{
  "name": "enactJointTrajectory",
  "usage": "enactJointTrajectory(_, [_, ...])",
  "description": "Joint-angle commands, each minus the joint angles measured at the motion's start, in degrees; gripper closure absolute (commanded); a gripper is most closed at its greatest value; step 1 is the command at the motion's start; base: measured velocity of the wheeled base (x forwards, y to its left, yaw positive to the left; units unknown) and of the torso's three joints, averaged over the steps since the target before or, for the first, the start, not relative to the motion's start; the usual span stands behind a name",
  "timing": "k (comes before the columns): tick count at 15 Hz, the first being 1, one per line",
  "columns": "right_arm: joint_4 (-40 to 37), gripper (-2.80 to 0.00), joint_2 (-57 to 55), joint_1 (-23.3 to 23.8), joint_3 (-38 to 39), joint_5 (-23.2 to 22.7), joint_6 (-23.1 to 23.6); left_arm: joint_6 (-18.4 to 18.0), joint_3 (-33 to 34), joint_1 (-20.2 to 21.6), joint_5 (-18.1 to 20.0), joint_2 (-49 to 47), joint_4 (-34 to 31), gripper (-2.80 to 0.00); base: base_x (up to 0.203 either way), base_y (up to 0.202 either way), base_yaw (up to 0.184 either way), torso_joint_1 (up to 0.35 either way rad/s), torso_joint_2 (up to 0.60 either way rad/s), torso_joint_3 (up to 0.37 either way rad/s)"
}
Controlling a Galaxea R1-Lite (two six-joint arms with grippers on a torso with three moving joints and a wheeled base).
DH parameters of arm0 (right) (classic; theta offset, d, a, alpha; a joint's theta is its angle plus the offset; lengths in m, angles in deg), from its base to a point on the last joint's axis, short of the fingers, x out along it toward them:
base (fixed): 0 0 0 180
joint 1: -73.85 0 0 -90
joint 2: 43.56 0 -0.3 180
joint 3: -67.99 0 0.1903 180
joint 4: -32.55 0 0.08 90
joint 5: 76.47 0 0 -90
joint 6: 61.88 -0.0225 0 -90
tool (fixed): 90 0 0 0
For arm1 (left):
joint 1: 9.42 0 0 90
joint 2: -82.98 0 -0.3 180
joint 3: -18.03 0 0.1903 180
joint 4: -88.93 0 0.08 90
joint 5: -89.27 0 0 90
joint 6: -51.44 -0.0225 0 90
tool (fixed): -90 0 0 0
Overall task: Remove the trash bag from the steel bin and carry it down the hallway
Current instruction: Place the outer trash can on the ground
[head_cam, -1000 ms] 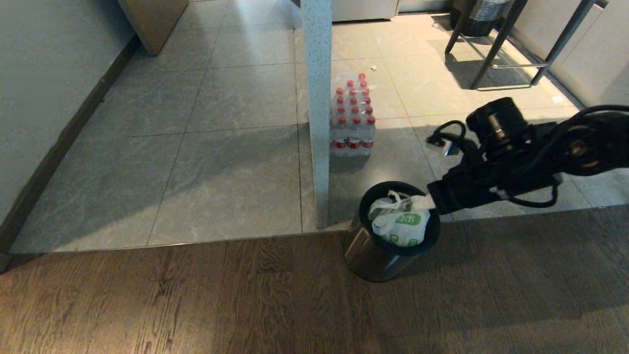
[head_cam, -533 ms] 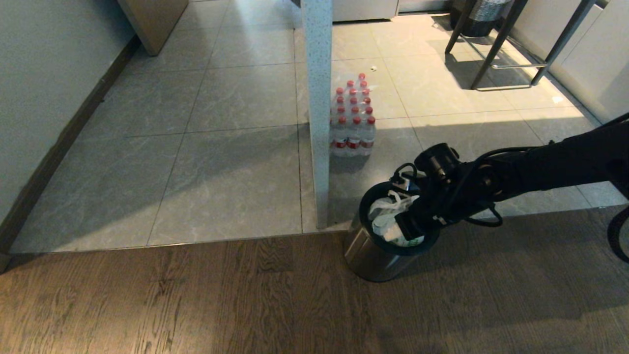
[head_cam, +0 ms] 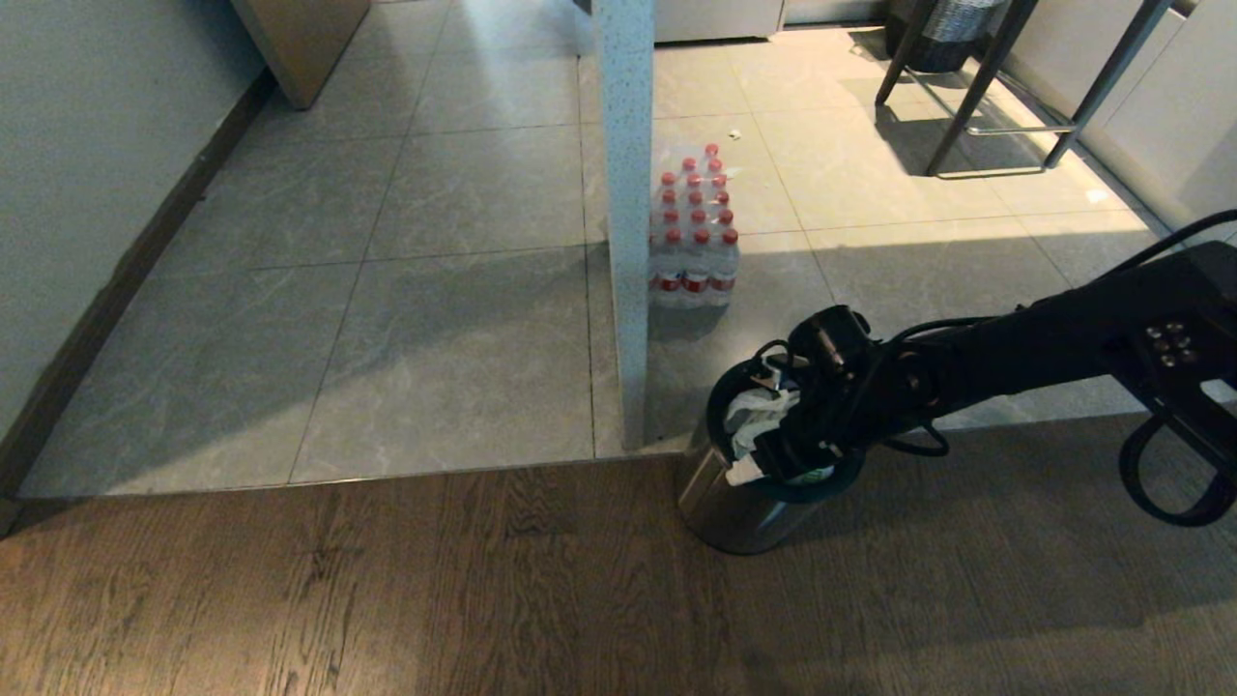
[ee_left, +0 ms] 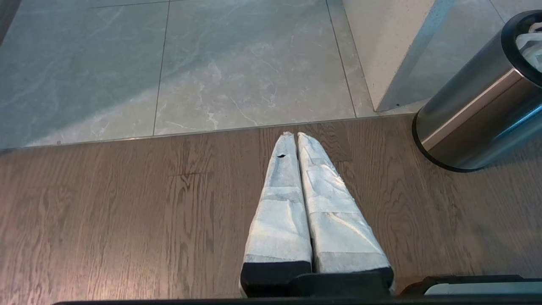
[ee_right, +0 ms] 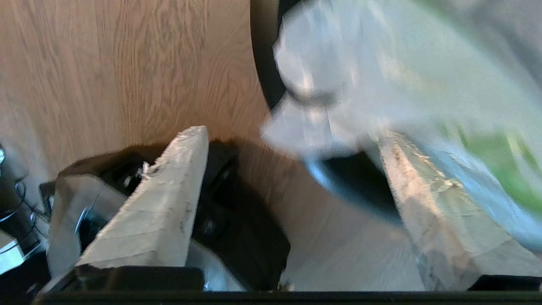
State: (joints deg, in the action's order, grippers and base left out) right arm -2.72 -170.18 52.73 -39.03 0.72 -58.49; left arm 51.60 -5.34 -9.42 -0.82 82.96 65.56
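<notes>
The trash bag [head_cam: 757, 414] is sitting crumpled inside the steel bin [head_cam: 732, 507], which is standing on the wood floor [head_cam: 387, 590] just near of the tile edge, beside the white pillar [head_cam: 626, 222]. Your right gripper [head_cam: 763, 462] is reaching in from the right and dipping over the bin's black rim, its fingers [ee_right: 156, 212] spread wide apart, one outside the rim and one against the bag, clamping nothing. Your left gripper [ee_left: 295, 134] is hanging over the wood floor to the bin's left, fingers pressed together and empty. A pack of red-capped bottles [head_cam: 694, 227] is standing farther off on the tiles.
</notes>
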Motion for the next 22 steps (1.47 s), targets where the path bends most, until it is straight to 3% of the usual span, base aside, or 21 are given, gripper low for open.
enactJointTrajectory(1, [0.53,-2.80,-1.45,-0.51,-0.36,-0.11,0.18,0.02,0.04,0.00,0.01,0.11,0.00,0.00,0.000,0.000,0.000,0.000,0.00,0.000])
enactJointTrajectory(8, [0.83,-2.80,-6.24,-2.13,-4.03,0.24,0.39,0.02,0.02,0.00,0.01,0.11,0.00,0.00,0.000,0.000,0.000,0.000,0.00,0.000])
enactJointTrajectory(17, [7.97,-2.80,-8.91,-2.17,-3.80,3.73,-0.07,0.02,0.00,0.00,0.01,0.11,0.00,0.00,0.000,0.000,0.000,0.000,0.00,0.000])
enactJointTrajectory(18, [7.80,0.00,-8.97,-2.17,-3.98,3.91,0.28,0.02,0.09,0.00,0.01,0.11,0.00,0.00,0.000,0.000,0.000,0.000,0.00,0.000])
enactJointTrajectory(22, [7.37,0.00,-8.58,-2.69,-3.82,7.12,0.30,0.02,0.09,0.00,0.01,0.11,0.00,0.00,0.000,0.000,0.000,0.000,0.00,0.000])
